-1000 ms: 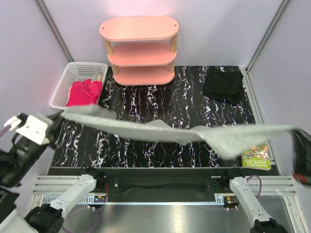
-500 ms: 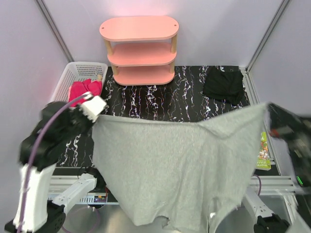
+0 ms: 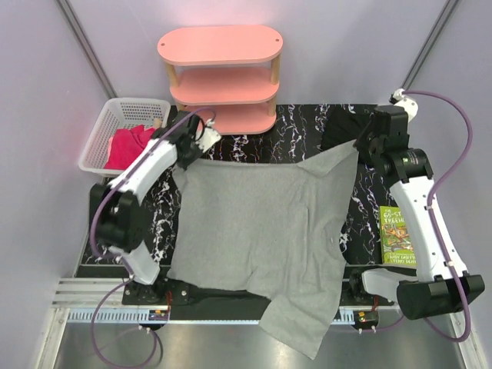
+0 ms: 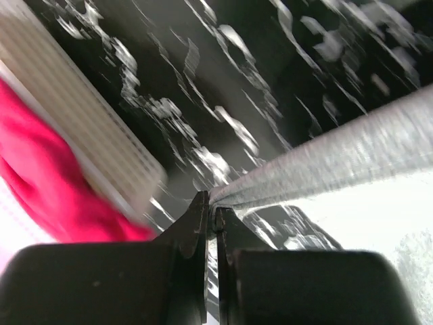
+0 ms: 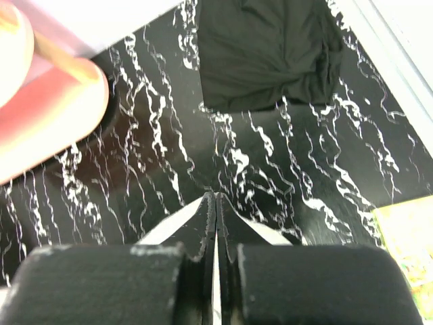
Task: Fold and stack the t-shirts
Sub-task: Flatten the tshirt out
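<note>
A large grey t-shirt (image 3: 261, 223) hangs spread over the black marbled table (image 3: 254, 150), its lower end draped past the near edge. My left gripper (image 3: 186, 160) is shut on its far left corner; the left wrist view shows the grey t-shirt's edge (image 4: 325, 152) pinched in the left gripper (image 4: 213, 215). My right gripper (image 3: 358, 147) is shut on the far right corner, and the right wrist view shows pale cloth (image 5: 166, 227) either side of the closed right gripper (image 5: 215, 200). A black t-shirt (image 3: 350, 131) lies at the back right. A magenta-pink t-shirt (image 3: 129, 144) sits in the basket.
A white basket (image 3: 104, 127) stands at the back left. A pink three-tier shelf (image 3: 221, 77) stands at the back centre. A green-covered book (image 3: 397, 234) lies at the right edge of the table, near my right arm.
Both arms have swung forward over the table, carrying the grey t-shirt from held up near the camera to spread low across the table. Grips are unchanged.
</note>
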{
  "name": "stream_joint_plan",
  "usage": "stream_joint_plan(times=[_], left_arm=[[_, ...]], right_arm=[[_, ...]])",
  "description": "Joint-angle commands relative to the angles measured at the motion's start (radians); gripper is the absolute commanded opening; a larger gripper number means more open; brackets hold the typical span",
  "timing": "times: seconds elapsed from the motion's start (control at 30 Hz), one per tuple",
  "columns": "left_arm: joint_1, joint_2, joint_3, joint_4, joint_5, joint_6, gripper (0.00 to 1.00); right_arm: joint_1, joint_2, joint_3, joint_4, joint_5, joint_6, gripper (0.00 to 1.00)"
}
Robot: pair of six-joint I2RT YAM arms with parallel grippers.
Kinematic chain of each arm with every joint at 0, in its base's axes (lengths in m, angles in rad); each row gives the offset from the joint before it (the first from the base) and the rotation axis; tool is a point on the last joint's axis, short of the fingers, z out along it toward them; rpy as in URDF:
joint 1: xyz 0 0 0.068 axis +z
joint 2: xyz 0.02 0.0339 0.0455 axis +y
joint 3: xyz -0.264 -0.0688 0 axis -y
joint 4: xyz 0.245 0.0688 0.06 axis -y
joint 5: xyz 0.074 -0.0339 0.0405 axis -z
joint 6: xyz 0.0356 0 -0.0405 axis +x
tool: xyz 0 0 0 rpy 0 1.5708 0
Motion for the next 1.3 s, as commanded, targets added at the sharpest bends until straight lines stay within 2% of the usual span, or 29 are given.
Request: stream_joint_plan(times=[0.0, 0.1, 0.23, 0.43, 0.53, 0.6, 0.67, 0.7, 0.77, 0.9, 1.03, 1.27], left_arm=[[0.008, 0.173, 0.208, 0.102, -0.147, 0.050, 0.00], [0.013, 0.273, 0.314, 0.102, -0.177, 0.071, 0.00], [0.027, 0.360, 0.374, 0.102, -0.182, 0.081, 0.00], [0.051, 0.440, 0.463, 0.101, -0.199, 0.091, 0.00], [0.050, 0.468, 0.526, 0.102, -0.262, 0.110, 0.00], [0.047, 0.454, 0.576, 0.055, -0.248, 0.081, 0.00], [0.033, 0.388, 0.525, 0.015, -0.193, 0.051, 0.00], [0.025, 0.364, 0.412, 0.033, -0.214, 0.064, 0.00], [0.022, 0.290, 0.315, 0.071, -0.227, 0.071, 0.00], [0.005, 0.114, 0.094, 0.079, -0.122, 0.019, 0.00], [-0.013, 0.022, 0.009, 0.094, -0.130, 0.018, 0.00], [0.001, 0.009, -0.048, 0.177, -0.141, 0.022, 0.00]], right_arm=[[-0.025, 0.029, 0.015, 0.144, 0.059, -0.011, 0.00], [-0.034, 0.070, 0.001, 0.174, 0.048, -0.017, 0.00], [-0.049, 0.142, 0.008, 0.201, 0.021, -0.016, 0.00], [-0.065, 0.272, 0.044, 0.233, -0.019, 0.001, 0.00], [-0.068, 0.334, 0.101, 0.237, -0.030, -0.007, 0.00], [-0.066, 0.348, 0.136, 0.228, -0.056, -0.008, 0.00], [-0.066, 0.334, 0.136, 0.221, -0.071, 0.007, 0.00], [-0.068, 0.314, 0.118, 0.218, -0.088, 0.012, 0.00], [-0.068, 0.287, 0.088, 0.218, -0.103, 0.029, 0.00], [-0.066, 0.204, -0.014, 0.213, -0.131, 0.049, 0.00], [-0.066, 0.178, -0.038, 0.208, -0.096, 0.033, 0.00], [-0.068, 0.194, 0.006, 0.202, -0.074, 0.010, 0.00]])
